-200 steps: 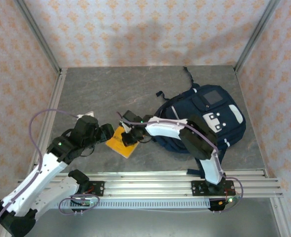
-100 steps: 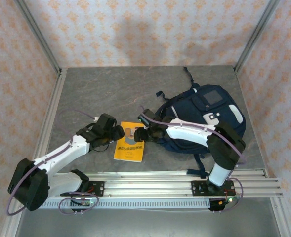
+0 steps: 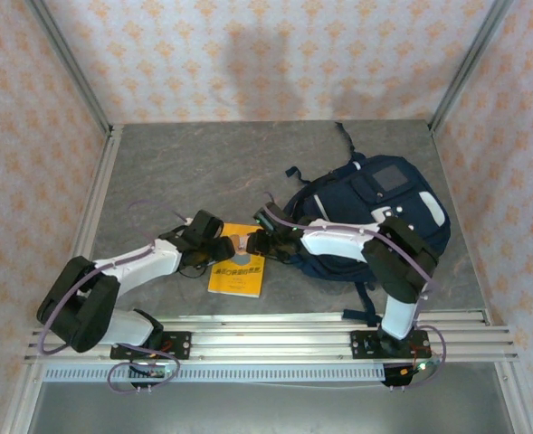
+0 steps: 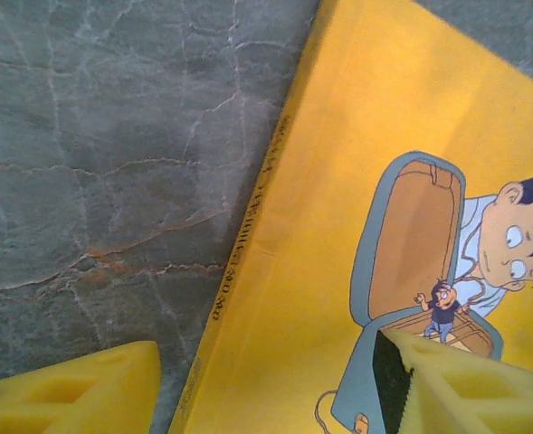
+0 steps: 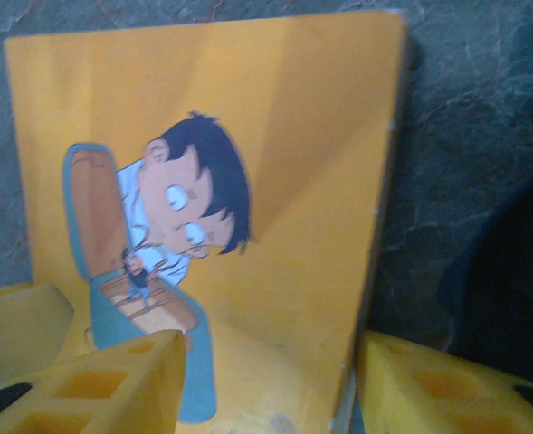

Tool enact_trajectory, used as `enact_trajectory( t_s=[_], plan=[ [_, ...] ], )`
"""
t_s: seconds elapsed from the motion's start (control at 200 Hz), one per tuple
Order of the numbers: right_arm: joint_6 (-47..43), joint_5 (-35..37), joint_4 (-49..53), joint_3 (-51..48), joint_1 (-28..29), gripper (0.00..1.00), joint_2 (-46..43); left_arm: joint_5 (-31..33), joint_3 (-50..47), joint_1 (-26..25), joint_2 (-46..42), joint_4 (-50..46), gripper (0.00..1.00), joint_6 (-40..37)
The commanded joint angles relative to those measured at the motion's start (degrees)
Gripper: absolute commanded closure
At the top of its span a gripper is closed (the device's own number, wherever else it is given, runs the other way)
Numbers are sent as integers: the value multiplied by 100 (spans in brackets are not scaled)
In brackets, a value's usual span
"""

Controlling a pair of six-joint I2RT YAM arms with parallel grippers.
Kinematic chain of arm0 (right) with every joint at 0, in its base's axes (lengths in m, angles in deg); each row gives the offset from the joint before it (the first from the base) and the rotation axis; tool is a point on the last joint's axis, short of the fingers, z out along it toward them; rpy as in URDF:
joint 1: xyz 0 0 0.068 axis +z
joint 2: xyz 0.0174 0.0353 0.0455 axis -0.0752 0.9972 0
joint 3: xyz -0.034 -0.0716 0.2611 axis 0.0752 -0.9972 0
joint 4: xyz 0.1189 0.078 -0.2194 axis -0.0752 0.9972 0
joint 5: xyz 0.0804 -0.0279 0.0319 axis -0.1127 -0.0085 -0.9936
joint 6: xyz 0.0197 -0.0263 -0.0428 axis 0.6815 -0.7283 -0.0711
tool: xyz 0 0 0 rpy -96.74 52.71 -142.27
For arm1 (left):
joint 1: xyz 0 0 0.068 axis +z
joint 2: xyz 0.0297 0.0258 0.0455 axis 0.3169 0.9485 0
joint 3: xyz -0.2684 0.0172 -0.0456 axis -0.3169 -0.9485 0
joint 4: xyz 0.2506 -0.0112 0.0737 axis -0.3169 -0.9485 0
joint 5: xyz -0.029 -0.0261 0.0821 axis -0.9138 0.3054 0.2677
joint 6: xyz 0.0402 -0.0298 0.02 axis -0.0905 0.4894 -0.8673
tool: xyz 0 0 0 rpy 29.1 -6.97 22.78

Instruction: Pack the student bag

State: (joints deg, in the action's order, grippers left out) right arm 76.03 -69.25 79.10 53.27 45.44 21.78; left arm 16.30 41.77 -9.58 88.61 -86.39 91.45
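- Where the yellow paperback book (image 3: pixel 237 271) lies flat, its long edges are straddled: left gripper (image 4: pixel 261 375) spread, right gripper (image 5: pixel 271 375) spread.
- The large navy-blue fabric backpack (image 3: pixel 375 212) is laid to its right.

Yellow book (image 4: pixel 338 163) on a grey veined table (image 4: pixel 94 163), its spine running diagonally. Cover art shows a dark-haired boy beside an open case. Left gripper (image 4: pixel 266 398) has its jaws apart: one yellow finger (image 4: pixel 76 393) over the table, the other over the cover.
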Motion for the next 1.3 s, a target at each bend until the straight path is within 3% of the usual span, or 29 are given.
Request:
enact_trajectory(
  t_s=[0.0,0.245,0.58,0.806,1.011,1.291],
  plan=[
    [133,-265,-429,-75,-13,51,268,-55,95,43,236,79,36,-284],
    [-274,-648,-669,107,-173,60,591,-649,262,43,506,120,38,-445],
    [-643,-1791,-1349,548,-493,67,1292,-1474,-179,210,-814,630,38,-14],
    [-544,-1956,-1740,477,-528,68,1425,-1636,-372,306,-1568,727,37,172],
    [-383,-1984,-2001,219,-556,70,1200,-1863,-687,405,-1713,1320,38,503],
    [-303,-1914,-2076,-1,-581,71,907,-2089,-923,413,-1578,1949,50,862]
  ],
)
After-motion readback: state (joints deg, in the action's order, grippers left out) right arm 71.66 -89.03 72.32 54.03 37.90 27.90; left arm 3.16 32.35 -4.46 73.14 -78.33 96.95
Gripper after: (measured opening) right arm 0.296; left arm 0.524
